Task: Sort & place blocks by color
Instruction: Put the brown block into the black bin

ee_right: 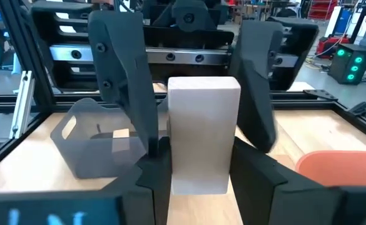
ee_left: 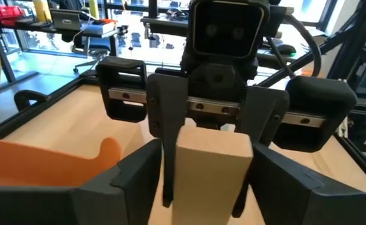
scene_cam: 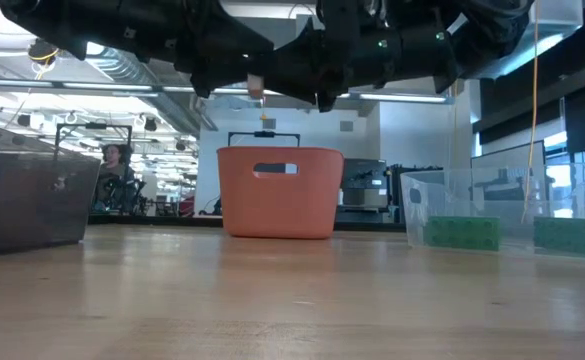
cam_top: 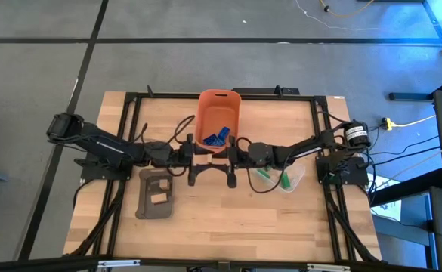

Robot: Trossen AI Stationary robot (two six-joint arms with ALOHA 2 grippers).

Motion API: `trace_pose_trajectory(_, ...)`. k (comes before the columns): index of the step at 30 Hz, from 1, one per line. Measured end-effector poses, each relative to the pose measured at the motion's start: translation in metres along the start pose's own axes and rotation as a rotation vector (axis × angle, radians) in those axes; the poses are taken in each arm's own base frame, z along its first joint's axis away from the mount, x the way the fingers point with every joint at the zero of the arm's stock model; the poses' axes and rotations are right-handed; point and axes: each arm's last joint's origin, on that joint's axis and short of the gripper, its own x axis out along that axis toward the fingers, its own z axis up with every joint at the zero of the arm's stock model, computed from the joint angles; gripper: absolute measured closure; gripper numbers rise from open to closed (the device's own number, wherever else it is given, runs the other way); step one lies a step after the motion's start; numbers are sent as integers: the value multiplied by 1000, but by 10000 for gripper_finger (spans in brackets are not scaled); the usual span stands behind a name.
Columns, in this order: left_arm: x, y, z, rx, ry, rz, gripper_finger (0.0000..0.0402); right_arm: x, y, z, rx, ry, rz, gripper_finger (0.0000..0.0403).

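Note:
A tan block hangs in mid-air over the table's middle, in front of the orange bin. My right gripper is shut on it and comes in level from the table's right. My left gripper comes level from the table's left and faces the right one. It is open, and its fingers stand on either side of the block. Those fingers do not yet grip the block. In the high view the two grippers meet and the block shows between them. My right gripper pinches the tan block's two long sides between its two fingers, at their tips. The fingers come level from the table's right and lie across the block. The block is lifted clear of the table and stands upright between the two grippers.
The orange bin holds blue blocks. A grey tray with tan blocks lies near the left arm. A clear container with green blocks sits under the right arm. Bare tabletop stretches toward the near edge.

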Motion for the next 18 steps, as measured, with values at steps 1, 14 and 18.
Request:
trace_pose_trajectory(1, 0, 0, 0, 0, 0, 1, 190, 0, 0, 0, 0, 0, 0, 275)
trace_pose_trajectory(14, -2, 3, 1, 8, 30, 0, 280, 0, 0, -1, 24, 11, 1, 245)
trace_pose_trajectory(18, -15, 8, 7, 21, 80, 45, 280, -5, -2, 2, 18, 60, -43, 142)
